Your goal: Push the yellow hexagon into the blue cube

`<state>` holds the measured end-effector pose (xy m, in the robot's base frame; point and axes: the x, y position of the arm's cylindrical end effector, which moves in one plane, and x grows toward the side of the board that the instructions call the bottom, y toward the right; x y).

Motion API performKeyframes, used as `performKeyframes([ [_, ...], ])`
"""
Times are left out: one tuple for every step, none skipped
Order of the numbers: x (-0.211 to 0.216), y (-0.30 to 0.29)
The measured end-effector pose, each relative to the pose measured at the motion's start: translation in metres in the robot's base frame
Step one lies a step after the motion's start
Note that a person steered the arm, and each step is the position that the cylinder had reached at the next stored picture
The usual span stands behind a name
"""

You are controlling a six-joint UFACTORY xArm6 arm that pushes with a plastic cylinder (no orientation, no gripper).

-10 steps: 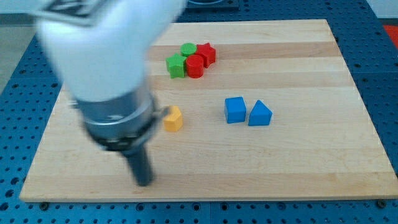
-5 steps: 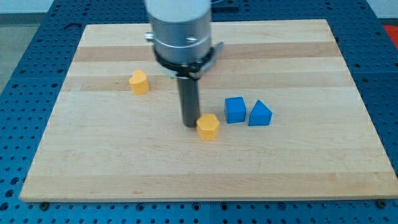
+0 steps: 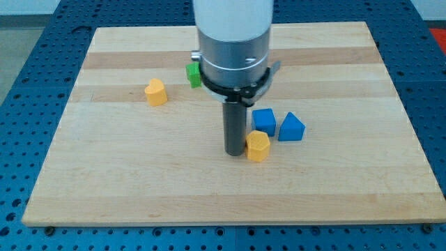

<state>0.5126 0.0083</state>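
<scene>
The yellow hexagon (image 3: 258, 146) lies near the board's middle, touching or nearly touching the lower left corner of the blue cube (image 3: 263, 120). My tip (image 3: 233, 151) stands right against the hexagon's left side. A blue triangular block (image 3: 291, 127) sits just right of the cube.
A second yellow block (image 3: 156, 92) sits at the view's left. A green block (image 3: 193, 74) shows partly behind the arm; other blocks behind the arm are hidden. The wooden board (image 3: 348, 181) lies on a blue perforated table.
My tip and the yellow hexagon have moved right, from left of the blue cube to just below its left corner. The arm now hides most of the red and green blocks.
</scene>
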Motion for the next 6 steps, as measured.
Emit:
performKeyframes([
  [0.018,0.001],
  [0.042,0.004],
  [0.042,0.012],
  [0.032,0.013],
  [0.029,0.016],
  [0.024,0.029],
])
